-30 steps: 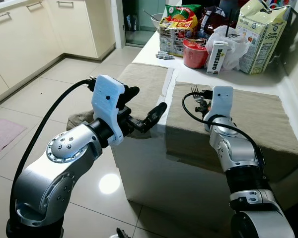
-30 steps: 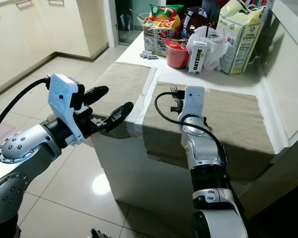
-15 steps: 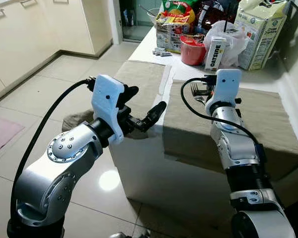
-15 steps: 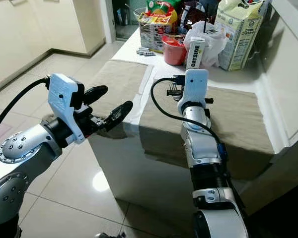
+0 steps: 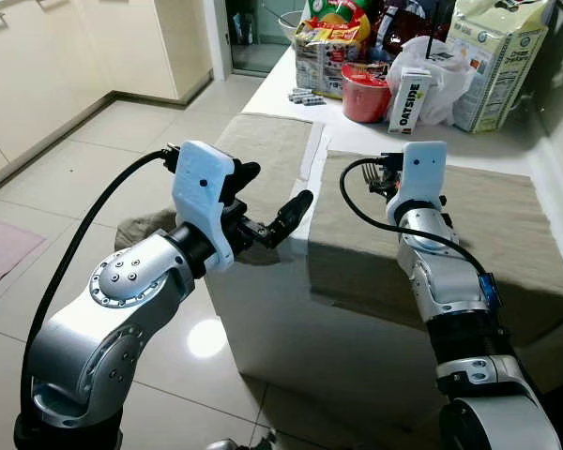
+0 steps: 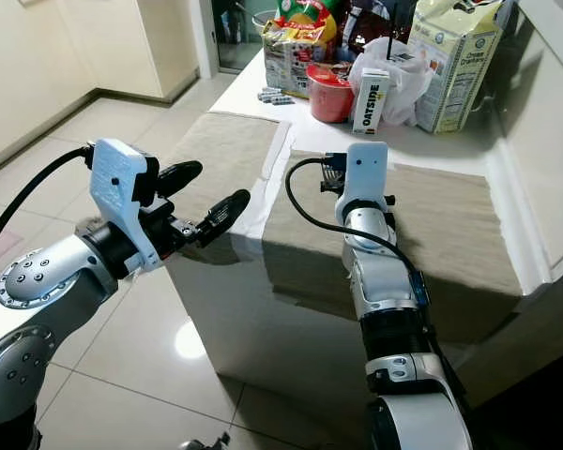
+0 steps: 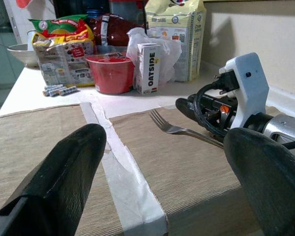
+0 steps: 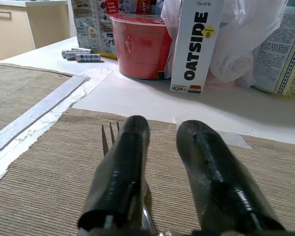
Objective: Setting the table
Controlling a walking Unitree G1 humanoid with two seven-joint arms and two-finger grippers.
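The right gripper (image 8: 162,167) is empty, low over the fork on the right placemat (image 5: 507,225) — prongs pointing ahead along its fingers — while the left gripper (image 5: 267,202) hangs spread, farther off.

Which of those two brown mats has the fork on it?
The right-hand placemat, the one under the right gripper, whose fingers are empty just above it. The left placemat, beyond the white strip, carries no cutlery.

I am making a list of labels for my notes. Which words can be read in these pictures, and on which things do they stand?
"OATSIDE": on the small white carton beside the red tub.
Large milk carton: print too small to read.
Snack packs: print blurred, not readable.
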